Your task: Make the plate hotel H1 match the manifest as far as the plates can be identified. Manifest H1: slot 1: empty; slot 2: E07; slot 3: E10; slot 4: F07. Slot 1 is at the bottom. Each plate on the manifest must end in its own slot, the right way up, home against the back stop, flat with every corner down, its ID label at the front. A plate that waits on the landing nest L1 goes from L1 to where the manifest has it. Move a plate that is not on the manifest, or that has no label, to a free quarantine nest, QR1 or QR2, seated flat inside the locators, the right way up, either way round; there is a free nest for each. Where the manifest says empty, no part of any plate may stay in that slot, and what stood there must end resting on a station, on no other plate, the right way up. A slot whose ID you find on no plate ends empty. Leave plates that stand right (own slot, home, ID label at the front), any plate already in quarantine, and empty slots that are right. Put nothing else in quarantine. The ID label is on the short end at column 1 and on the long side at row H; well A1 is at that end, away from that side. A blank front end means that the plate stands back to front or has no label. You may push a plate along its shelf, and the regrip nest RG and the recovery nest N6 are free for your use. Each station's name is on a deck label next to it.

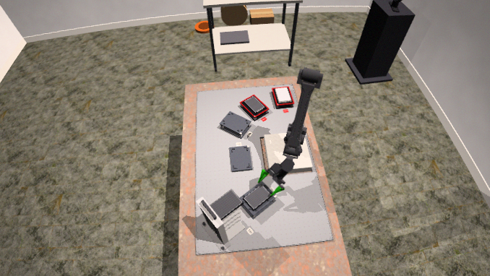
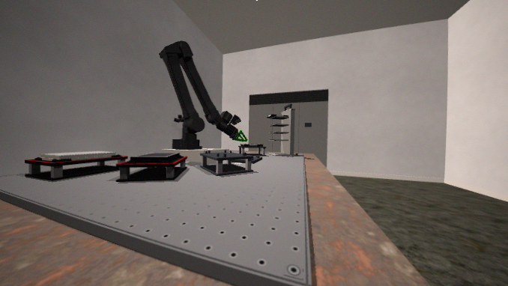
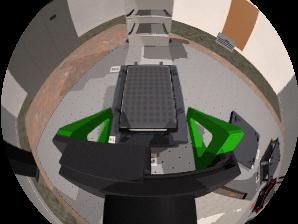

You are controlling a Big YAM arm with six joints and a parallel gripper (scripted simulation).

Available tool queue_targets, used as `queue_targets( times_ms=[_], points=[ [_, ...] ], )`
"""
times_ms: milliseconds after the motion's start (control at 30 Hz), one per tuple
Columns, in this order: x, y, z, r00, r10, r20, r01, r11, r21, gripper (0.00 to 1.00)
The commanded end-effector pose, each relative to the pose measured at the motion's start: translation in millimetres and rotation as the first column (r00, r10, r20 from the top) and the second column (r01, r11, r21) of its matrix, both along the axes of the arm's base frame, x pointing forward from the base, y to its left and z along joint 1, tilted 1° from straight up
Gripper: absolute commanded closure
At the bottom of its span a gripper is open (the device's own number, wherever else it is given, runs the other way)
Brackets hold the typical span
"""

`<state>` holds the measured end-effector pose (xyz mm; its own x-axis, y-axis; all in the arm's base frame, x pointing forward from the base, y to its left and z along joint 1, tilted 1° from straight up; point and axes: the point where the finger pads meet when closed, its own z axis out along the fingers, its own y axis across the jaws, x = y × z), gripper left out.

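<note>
A dark multiwell plate (image 1: pixel 257 197) lies on the landing nest in front of the plate hotel (image 1: pixel 217 217). My gripper (image 1: pixel 270 182) is open and empty. It hovers just above the plate's end that faces away from the hotel, with a green finger to either side. In the wrist view the plate (image 3: pixel 148 99) runs lengthwise away from my gripper (image 3: pixel 149 111) toward the hotel (image 3: pixel 149 3). A dark plate (image 1: pixel 225 204) lies on the hotel's top level. The lower shelves look bare in the side view (image 2: pixel 280 129). I cannot read any labels.
Two red-edged quarantine nests stand at the far end, one with a dark plate (image 1: pixel 254 106), one with a white plate (image 1: pixel 282 96). A raised dark nest (image 1: pixel 235 123) and a flat dark nest (image 1: pixel 240 158) are bare. The arm's cream base block (image 1: pixel 287 152) is beside them.
</note>
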<state>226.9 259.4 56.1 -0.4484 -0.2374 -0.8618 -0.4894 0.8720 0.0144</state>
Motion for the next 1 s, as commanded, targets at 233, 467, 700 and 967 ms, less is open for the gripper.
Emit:
queue_targets(
  times_ms=[233, 467, 700, 967],
  points=[
    [-2.7, 6.9, -2.5, 1.0, 0.003, 0.008, -0.003, 0.999, 0.038, 0.0],
    [-3.1, 7.4, -9.0, 1.0, 0.003, 0.009, -0.003, 0.999, 0.039, 0.0],
    [-4.1, 6.2, -14.9, 1.0, 0.003, 0.008, -0.003, 0.999, 0.037, 0.0],
    [-5.0, 5.7, -23.2, 1.0, 0.003, 0.007, -0.003, 0.999, 0.036, 0.0]
  ],
)
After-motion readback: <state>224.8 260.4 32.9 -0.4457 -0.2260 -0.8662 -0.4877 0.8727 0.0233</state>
